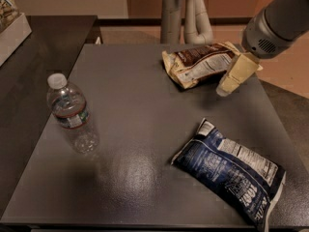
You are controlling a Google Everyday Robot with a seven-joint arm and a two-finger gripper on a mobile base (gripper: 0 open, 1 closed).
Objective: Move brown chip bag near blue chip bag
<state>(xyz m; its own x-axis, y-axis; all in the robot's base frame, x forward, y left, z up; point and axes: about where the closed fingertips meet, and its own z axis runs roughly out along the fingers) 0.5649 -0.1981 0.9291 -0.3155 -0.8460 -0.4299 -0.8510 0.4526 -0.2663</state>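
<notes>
The brown chip bag lies flat at the far right of the grey table, with cream-tan edges, a dark brown panel and a white label. The blue chip bag lies flat at the near right, dark navy with a white nutrition label. My gripper, with cream-coloured fingers on a grey arm coming in from the top right, hangs over the table just beside the brown bag's right end. It is above and behind the blue bag. It holds nothing that I can see.
A clear water bottle with a white cap stands upright at the left of the table. A darker counter with a white box adjoins on the left. Grey arm links rise behind the table.
</notes>
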